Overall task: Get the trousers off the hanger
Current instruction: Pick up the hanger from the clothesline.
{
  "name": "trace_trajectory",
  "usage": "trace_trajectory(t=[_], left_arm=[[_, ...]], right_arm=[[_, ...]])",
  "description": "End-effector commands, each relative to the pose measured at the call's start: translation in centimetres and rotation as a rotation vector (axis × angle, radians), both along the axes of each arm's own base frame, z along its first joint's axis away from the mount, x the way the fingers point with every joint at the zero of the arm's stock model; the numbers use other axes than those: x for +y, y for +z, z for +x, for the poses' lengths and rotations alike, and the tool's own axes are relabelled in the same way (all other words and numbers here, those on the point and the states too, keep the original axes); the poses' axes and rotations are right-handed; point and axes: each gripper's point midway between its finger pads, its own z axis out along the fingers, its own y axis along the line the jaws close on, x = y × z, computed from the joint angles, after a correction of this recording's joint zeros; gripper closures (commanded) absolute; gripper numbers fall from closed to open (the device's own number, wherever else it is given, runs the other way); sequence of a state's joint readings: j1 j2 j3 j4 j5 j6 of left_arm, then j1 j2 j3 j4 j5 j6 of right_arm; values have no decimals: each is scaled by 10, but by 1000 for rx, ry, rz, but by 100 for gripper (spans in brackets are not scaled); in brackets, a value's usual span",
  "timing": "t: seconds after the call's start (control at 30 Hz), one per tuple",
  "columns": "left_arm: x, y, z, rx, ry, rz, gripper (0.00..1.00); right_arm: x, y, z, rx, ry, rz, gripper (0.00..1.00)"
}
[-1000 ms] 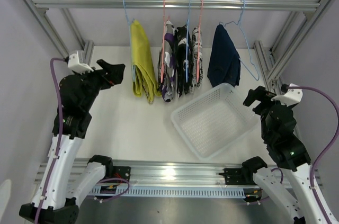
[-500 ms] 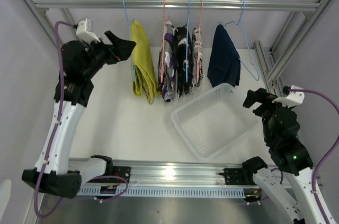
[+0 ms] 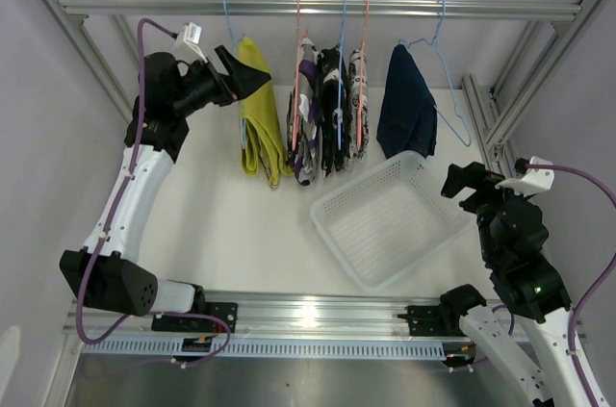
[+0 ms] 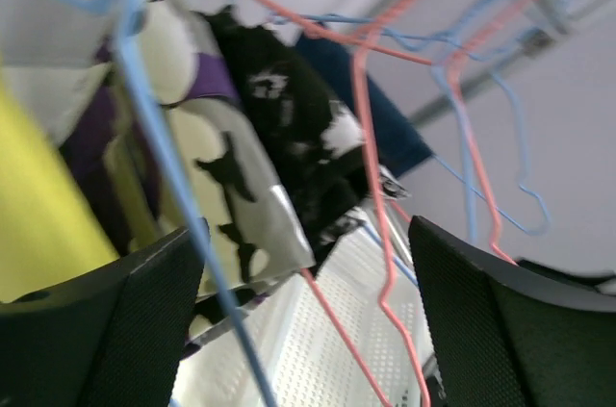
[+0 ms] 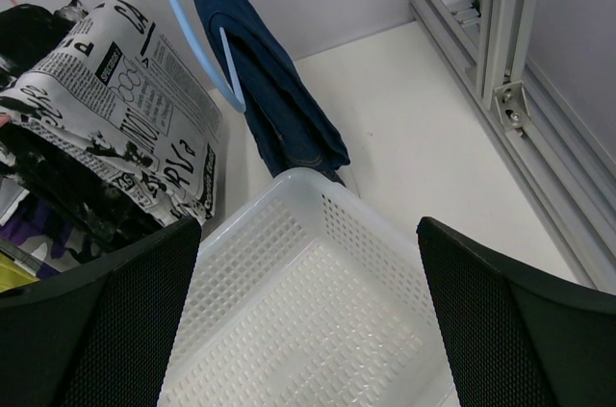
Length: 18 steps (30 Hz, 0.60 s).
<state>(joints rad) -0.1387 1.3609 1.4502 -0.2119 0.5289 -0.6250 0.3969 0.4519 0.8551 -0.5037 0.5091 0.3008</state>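
Observation:
Five pairs of trousers hang on wire hangers: yellow [image 3: 257, 118], purple-white-black [image 3: 308, 128], black-and-white splatter [image 3: 332, 109], grey-white print [image 3: 359, 99] and navy [image 3: 406, 104]. My left gripper [image 3: 231, 65] is raised beside the top of the yellow pair, open. In the left wrist view the left gripper [image 4: 308, 320] has the blue hanger wire [image 4: 164, 157] just inside its left finger [image 4: 125, 330], the yellow cloth [image 4: 38, 224] at far left. My right gripper [image 3: 467, 181] stands open and holds nothing, near the basket; in its own view the right gripper [image 5: 308, 320] faces the navy pair [image 5: 265, 89].
The hangers hook over an aluminium rail [image 3: 318, 6] across the back. A white perforated basket [image 3: 339, 190] sits on the table below the trousers, right of centre. Frame posts [image 3: 486, 114] run along both sides. Pink hanger wires [image 4: 371, 157] cross the left wrist view.
My left arm has risen and swung forward and right, from beside the table's left edge up to the top of the yellow trousers. The right arm has barely moved.

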Motion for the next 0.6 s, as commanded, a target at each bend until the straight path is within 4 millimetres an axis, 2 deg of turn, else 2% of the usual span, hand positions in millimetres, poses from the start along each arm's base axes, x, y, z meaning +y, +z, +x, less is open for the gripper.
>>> trace_trajectory(t=[0.0, 0.03, 0.07, 0.13, 0.37, 0.57], left_arm=[[-20, 27, -15, -89, -188, -141, 12], [-20, 30, -17, -99, -207, -163, 18], [-21, 17, -20, -44, -231, -207, 21], [-21, 24, -21, -81, -250, -232, 29], [-20, 2, -19, -41, -264, -220, 50], [-18, 8, -23, -61, -298, -265, 71]], right_arm=[[0, 19, -3, -56, 12, 11, 0], [1, 19, -3, -55, 15, 11, 1], [1, 20, -3, -58, 16, 12, 1], [1, 19, -3, -55, 18, 10, 0], [4, 17, -1, -48, 29, 9, 1], [4, 15, 0, -42, 29, 7, 1]])
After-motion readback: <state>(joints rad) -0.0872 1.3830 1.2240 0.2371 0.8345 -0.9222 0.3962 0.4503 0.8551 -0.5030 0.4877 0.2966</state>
